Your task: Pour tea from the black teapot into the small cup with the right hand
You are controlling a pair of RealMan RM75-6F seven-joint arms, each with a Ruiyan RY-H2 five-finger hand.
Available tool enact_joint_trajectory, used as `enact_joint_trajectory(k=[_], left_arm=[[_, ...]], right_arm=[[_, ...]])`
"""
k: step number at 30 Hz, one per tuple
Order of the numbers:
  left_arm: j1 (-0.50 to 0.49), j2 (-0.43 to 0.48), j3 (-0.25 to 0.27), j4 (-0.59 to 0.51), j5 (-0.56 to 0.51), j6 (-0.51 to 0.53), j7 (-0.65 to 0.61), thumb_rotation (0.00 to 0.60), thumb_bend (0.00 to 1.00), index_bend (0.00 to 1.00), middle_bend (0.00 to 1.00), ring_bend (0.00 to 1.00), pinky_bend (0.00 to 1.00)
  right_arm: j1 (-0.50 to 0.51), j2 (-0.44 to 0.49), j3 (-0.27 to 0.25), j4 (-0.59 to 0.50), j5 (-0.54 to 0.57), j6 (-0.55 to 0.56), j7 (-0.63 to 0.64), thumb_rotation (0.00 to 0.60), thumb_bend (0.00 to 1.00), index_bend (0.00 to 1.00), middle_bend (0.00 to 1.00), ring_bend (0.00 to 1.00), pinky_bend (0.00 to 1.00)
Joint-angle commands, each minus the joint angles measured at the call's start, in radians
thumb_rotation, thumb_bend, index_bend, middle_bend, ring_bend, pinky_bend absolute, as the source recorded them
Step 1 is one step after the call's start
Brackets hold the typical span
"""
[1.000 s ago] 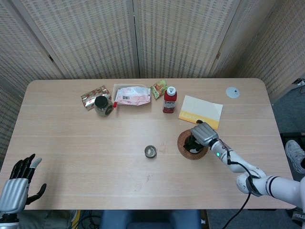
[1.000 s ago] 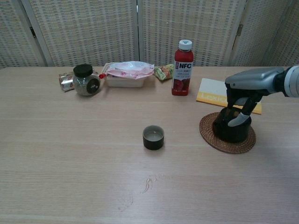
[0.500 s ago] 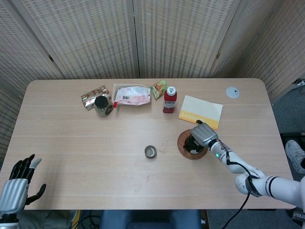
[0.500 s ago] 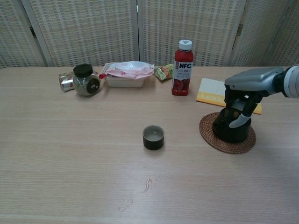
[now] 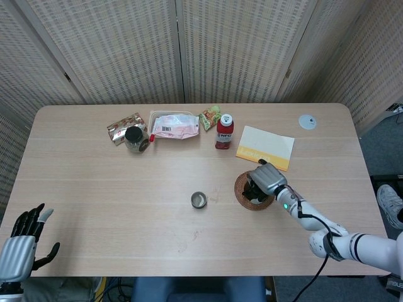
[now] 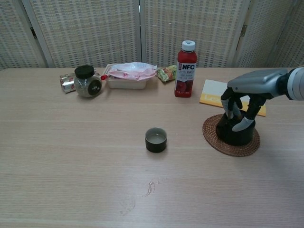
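Curling widely over the black teapot (image 6: pixel 234 132), the right hand's (image 6: pixel 247 95) fingers (image 6: pixel 229 107) aren't clamped; likely heavy, glossy-slick, needing firm side grip.

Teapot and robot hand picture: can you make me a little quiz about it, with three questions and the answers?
1. True or false: the black teapot stands on a round woven mat.
2. Which hand is at the teapot? A) right hand B) left hand
3. Fill in: the small cup sits to the ____ of the teapot in the chest view.

Key: 1 true. 2 A; its fingers curl down over the top of the teapot, while the left hand rests open at the table's near corner. 3 left, standing apart from the mat.
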Motion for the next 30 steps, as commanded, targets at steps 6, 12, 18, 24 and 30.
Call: enact_joint_trajectory(k=[6, 12, 18, 24, 30], left_arm=[[0.000, 0.001, -0.001, 0.004, 0.000, 0.002, -0.008, 0.600, 0.33, 0.10, 0.00, 0.00, 0.00], [-0.001, 0.003, -0.004, 0.006, 0.001, 0.004, -0.011, 0.600, 0.33, 0.10, 0.00, 0.00, 0.00], [-0.005, 0.006, -0.009, 0.009, 0.000, 0.003, -0.017, 0.600, 0.33, 0.10, 0.00, 0.00, 0.00], [-0.016, 0.008, -0.016, 0.017, -0.003, -0.008, -0.025, 0.600, 0.33, 0.10, 0.00, 0.00, 0.00], [-0.035, 0.008, -0.024, 0.026, -0.005, -0.028, -0.032, 0.600, 0.33, 0.10, 0.00, 0.00, 0.00]], right_arm=[[-0.002, 0.012, 0.005, -0.033, 0.012, 0.044, -0.031, 0.416, 0.00, 0.16, 0.19, 0.12, 0.12], [-0.015, 0.036, 0.014, -0.066, -0.005, 0.105, -0.054, 0.416, 0.00, 0.12, 0.14, 0.06, 0.08], [-0.064, 0.083, 0.020, -0.136, -0.018, 0.227, -0.088, 0.422, 0.00, 0.12, 0.15, 0.06, 0.08], [-0.168, 0.124, 0.004, -0.179, -0.080, 0.398, -0.085, 0.600, 0.00, 0.12, 0.20, 0.08, 0.07], [-0.295, 0.159, -0.025, -0.216, -0.153, 0.562, -0.047, 0.600, 0.00, 0.12, 0.20, 0.08, 0.07]])
